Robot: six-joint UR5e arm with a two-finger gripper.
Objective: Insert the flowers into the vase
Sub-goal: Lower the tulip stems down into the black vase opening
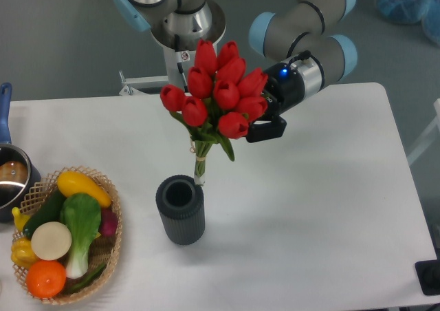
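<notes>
1. The red tulips hang in the air, just left of the claw, with their tied stems pointing down. The claw is clamped on the bunch, but the blooms hide its fingers.
2. The stem tips sit just above the back rim of the dark grey vase, below and left of the claw.
3. The stems could hit the rim and miss the hole, because they are not over the middle. That might tip the vase.
4. Far to the claw's left stands a wicker basket of vegetables.
</notes>
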